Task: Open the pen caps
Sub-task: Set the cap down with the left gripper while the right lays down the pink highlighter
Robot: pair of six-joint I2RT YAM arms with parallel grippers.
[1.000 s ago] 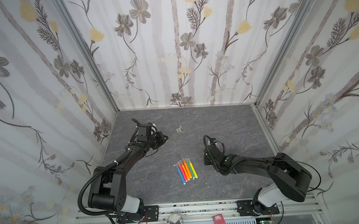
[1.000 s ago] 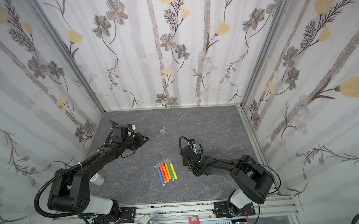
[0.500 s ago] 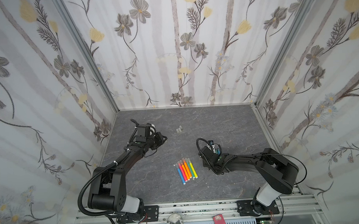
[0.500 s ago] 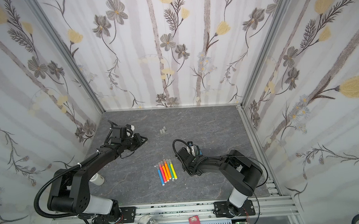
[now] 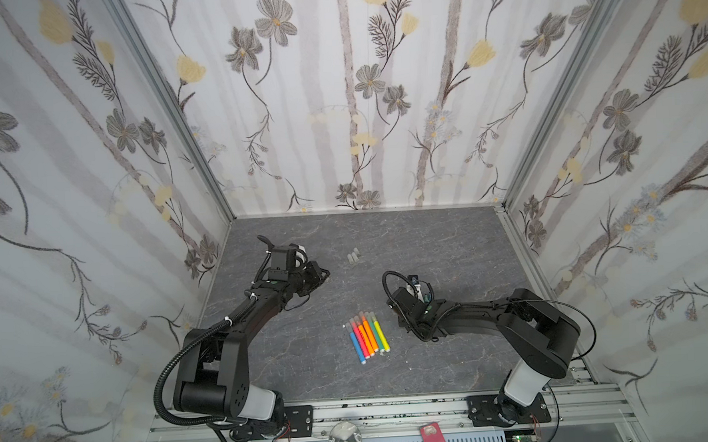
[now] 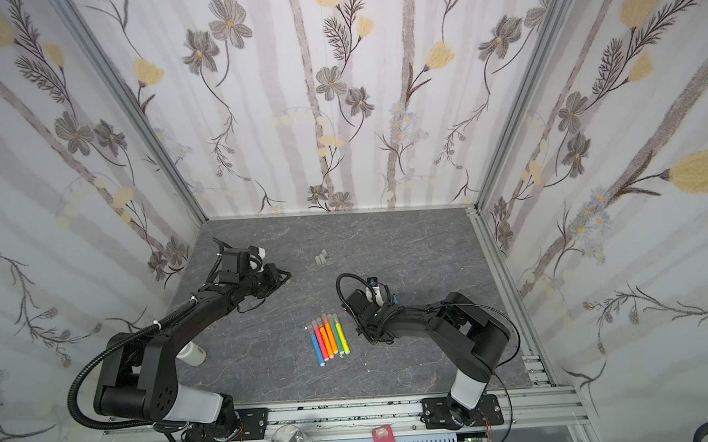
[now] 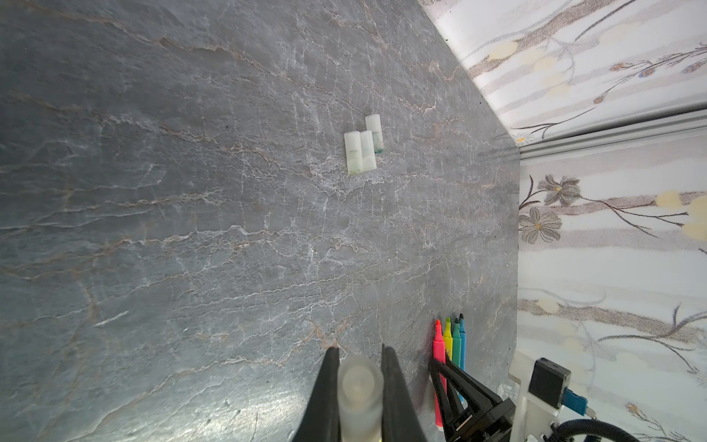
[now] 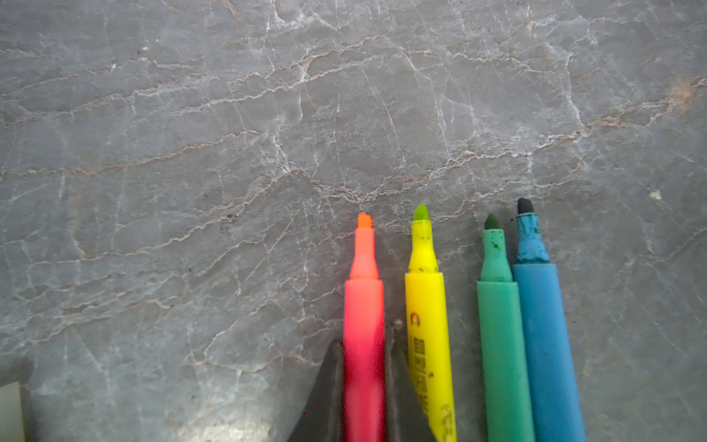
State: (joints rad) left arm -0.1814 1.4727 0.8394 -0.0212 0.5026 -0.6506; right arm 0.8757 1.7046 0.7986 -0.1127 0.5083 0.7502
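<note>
My left gripper (image 7: 357, 352) is shut on a translucent pen cap (image 7: 359, 386), low over the back left of the table (image 5: 326, 272). Three loose pen caps (image 7: 361, 147) lie together just beyond it (image 5: 354, 257). My right gripper (image 8: 365, 344) is shut on an uncapped pink pen (image 8: 363, 306), close to the table. Uncapped yellow (image 8: 426, 306), green (image 8: 497, 325) and blue (image 8: 543, 325) pens lie beside it. In both top views the right wrist (image 5: 411, 306) hides these. Several capped pens (image 5: 366, 337) lie in a row mid-table (image 6: 329, 339).
A white cylinder (image 6: 193, 355) stands under the left arm's elbow. A red object (image 5: 432, 434) and a round metal knob (image 5: 345, 438) sit on the front rail. Papered walls close in three sides. A pale object (image 8: 9, 411) shows at the right wrist view's edge.
The right arm's elbow has drawn in toward the middle and its wrist has shifted slightly left. The left gripper has stayed in place with the cap.
</note>
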